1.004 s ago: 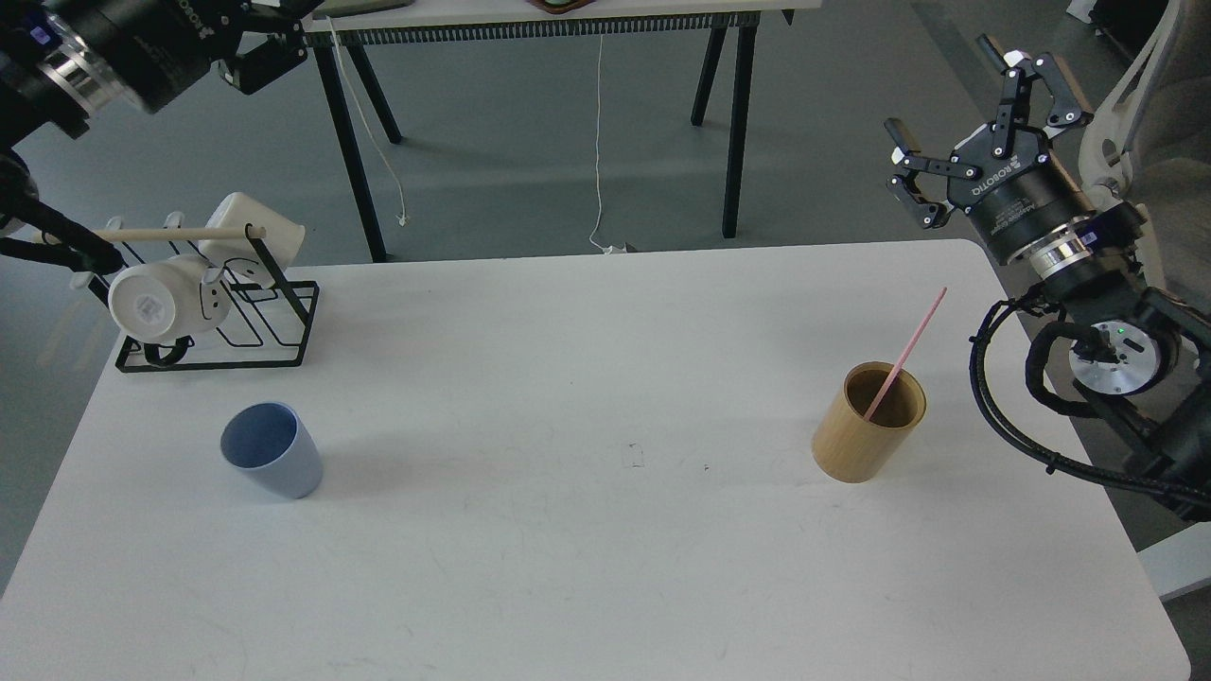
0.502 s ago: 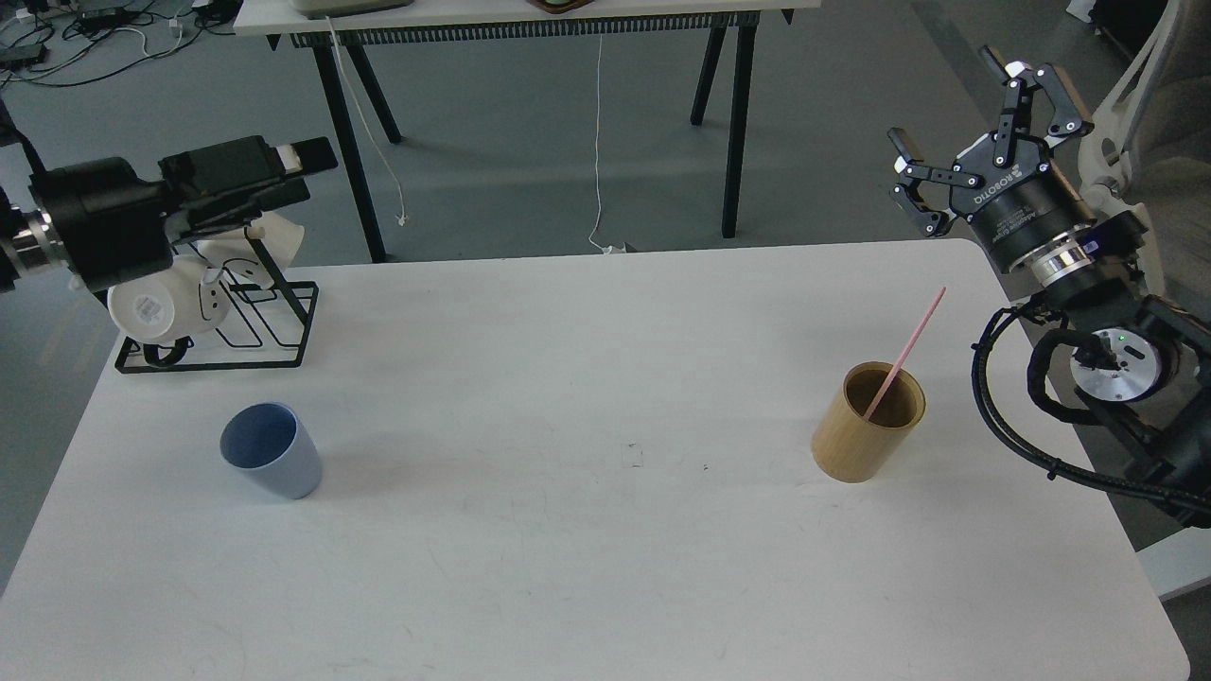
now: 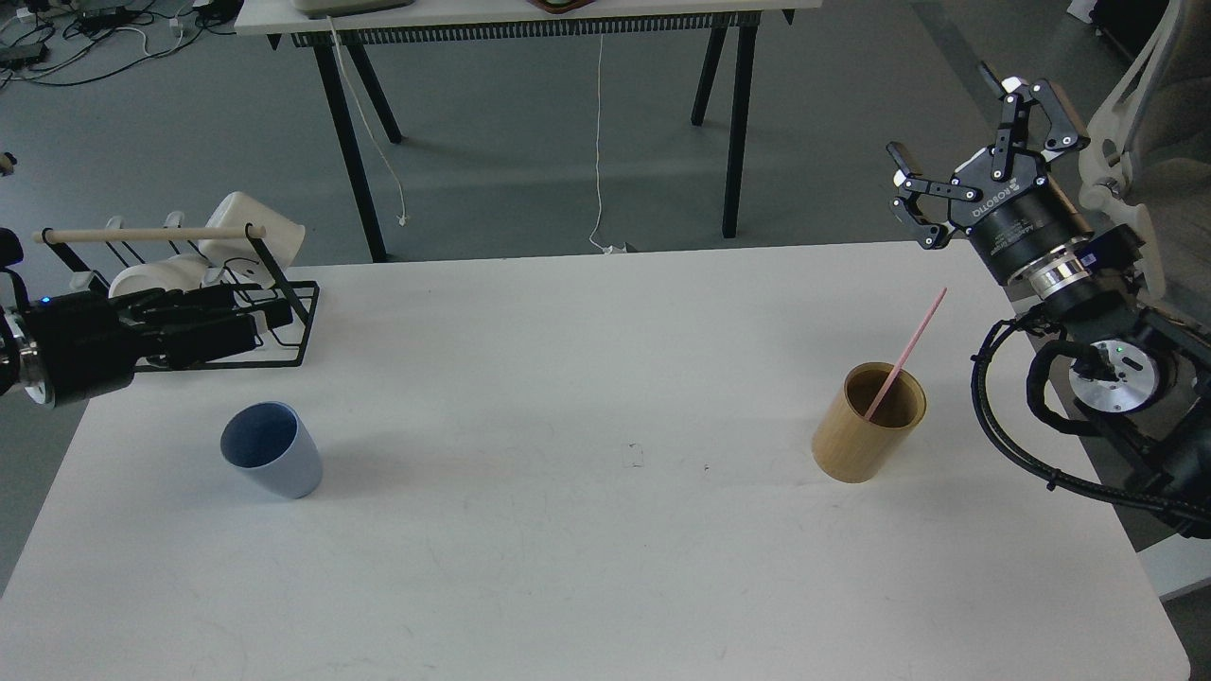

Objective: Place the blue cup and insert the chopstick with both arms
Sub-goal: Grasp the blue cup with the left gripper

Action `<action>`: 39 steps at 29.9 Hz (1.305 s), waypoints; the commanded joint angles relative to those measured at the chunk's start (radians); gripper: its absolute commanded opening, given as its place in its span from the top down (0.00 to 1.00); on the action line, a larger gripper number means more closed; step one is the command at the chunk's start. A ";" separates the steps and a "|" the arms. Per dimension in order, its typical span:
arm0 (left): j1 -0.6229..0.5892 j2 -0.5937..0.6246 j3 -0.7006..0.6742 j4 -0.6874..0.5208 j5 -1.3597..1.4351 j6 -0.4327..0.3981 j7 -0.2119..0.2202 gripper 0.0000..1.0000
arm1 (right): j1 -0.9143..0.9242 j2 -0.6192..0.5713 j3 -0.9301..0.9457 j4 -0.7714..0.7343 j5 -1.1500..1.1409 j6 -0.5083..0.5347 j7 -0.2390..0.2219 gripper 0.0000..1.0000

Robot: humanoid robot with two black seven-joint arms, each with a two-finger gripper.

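The blue cup (image 3: 271, 462) stands upright on the white table (image 3: 587, 567) at the front left. The pink chopstick (image 3: 908, 348) leans in the tan wooden holder (image 3: 868, 437) at the right, its top pointing up and right. My left gripper (image 3: 272, 318) reaches in from the left edge, well above the table, in front of the wire rack, not touching the cup. It is dark and seen side-on, so its fingers do not tell apart. My right gripper (image 3: 949, 115) is open and empty, raised beyond the table's far right corner, above and behind the holder.
A black wire rack (image 3: 284, 352) with a pale wooden dowel (image 3: 142, 234) and white mugs (image 3: 254, 229) stands at the far left, partly hidden by my left arm. Another table's legs (image 3: 736, 123) stand behind. A chair (image 3: 1149, 113) is at the right.
My left arm has swung down from the upper left corner to a lower position in front of the rack, still well above the table. My right gripper has barely shifted. Cup, holder and chopstick have not moved.
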 commanded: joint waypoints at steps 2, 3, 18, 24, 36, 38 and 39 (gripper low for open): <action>0.000 -0.008 0.000 0.031 0.072 0.002 0.000 0.00 | -0.002 0.001 0.000 0.000 0.000 0.000 0.003 0.01; 0.000 -0.008 0.002 0.037 0.100 0.000 0.000 0.00 | -0.002 0.000 0.000 0.000 0.000 0.000 0.003 0.01; 0.016 -0.074 0.055 0.169 0.390 -0.001 0.000 0.00 | -0.016 0.001 0.014 0.000 0.000 0.000 0.001 0.01; 0.017 -0.114 0.063 0.175 0.390 -0.003 0.000 0.00 | -0.016 0.001 0.014 0.000 0.000 0.000 0.003 0.01; 0.022 -0.198 0.063 0.282 0.383 -0.003 0.000 0.03 | -0.025 0.000 0.014 0.000 0.000 0.000 0.003 0.01; 0.022 -0.203 0.063 0.290 0.383 -0.004 0.000 0.05 | -0.025 0.000 0.014 0.000 0.000 0.000 0.003 0.01; 0.023 -0.205 0.063 0.292 0.382 -0.004 0.000 0.05 | -0.025 0.001 0.014 0.000 0.000 0.000 0.003 0.01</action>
